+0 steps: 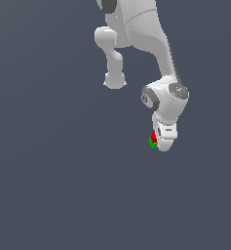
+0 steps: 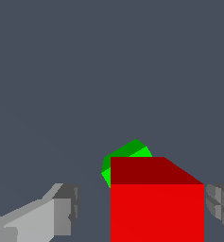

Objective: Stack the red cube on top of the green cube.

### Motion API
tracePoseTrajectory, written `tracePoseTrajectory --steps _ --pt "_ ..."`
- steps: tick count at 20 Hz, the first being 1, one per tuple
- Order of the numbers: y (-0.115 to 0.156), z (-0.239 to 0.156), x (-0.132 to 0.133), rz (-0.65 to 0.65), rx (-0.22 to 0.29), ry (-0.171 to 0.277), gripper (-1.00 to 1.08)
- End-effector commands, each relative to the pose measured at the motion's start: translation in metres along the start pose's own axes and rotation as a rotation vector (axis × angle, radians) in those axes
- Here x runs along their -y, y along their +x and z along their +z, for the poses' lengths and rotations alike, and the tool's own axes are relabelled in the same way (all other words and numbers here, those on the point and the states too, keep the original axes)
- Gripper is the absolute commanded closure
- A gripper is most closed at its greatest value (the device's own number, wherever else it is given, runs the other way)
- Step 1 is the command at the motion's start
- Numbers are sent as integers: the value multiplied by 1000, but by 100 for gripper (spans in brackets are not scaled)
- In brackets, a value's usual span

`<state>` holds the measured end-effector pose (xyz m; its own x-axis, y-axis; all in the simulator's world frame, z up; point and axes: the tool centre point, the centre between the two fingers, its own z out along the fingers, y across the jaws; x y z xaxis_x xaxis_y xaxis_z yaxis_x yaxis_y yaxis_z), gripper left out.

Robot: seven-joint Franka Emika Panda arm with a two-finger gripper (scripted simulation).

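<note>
Red cube point(image 2: 156, 208) sits over the green cube point(image 2: 125, 153), fingers point(image 2: 66, 208) spread with a gap on one side, so gripper point(image 1: 161, 141) looks released, stack apparently placed.

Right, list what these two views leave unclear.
- Whether the red cube rests on the green cube: in the wrist view red covers most of green; in the exterior view both are tiny slivers beside the gripper.
- Red cube's lower part: cut off by the wrist view's edge.
- Grip: a gap shows beside one finger; contact with the other sits at the frame edge, unclear.
- Arm base: cut off in the exterior view.
</note>
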<state>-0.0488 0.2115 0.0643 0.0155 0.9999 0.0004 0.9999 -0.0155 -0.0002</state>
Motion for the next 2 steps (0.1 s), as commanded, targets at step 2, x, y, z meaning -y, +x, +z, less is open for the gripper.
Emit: tracePoseTrajectory --steps 2 --pt "0 0 0 0 0 0 -92"
